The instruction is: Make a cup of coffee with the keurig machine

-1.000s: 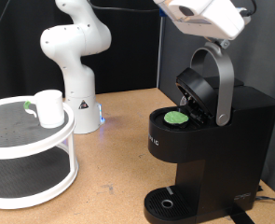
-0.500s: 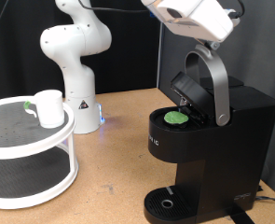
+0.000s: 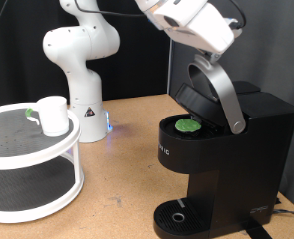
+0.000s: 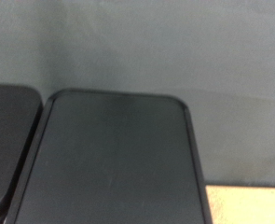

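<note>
Now I see the keurig machine (image 3: 226,149), black and boxy, on the tabletop (image 3: 127,149) at the exterior view's right, its lid raised on the silver-grey handle band (image 3: 218,95) and a green-topped pod (image 3: 189,126) seated inside. Compared with a second ago, the lid stands lower and the gripper (image 3: 191,20) sits further left; I cannot tell its finger state. The cup (image 3: 53,115) rests on the white rack (image 3: 37,184).
</note>
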